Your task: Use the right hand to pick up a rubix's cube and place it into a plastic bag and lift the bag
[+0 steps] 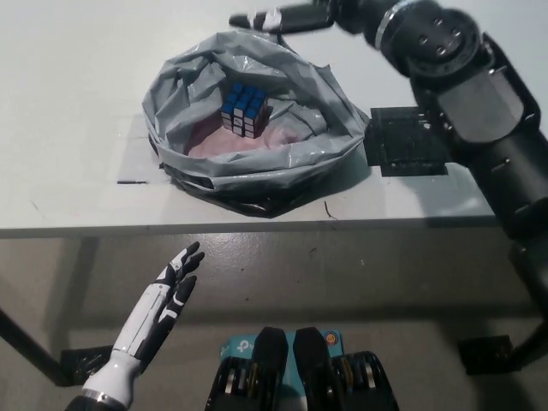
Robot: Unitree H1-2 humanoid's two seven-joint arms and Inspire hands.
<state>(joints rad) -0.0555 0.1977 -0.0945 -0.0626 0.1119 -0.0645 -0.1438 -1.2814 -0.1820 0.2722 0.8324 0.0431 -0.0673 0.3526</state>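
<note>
The Rubik's cube (243,110), blue face up, lies inside the grey plastic bag (257,163), which sits open on the white table (68,103). My black right hand (287,17) is open beyond the bag's far rim, fingers stretched toward the left, holding nothing. Its arm runs back along the right side of the picture. My white left hand (167,291) rests open below the table's front edge at the lower left.
A black patterned mat (402,141) lies on the table just right of the bag. The table's front edge (257,227) crosses the picture below the bag. A short dark mark (133,181) sits left of the bag.
</note>
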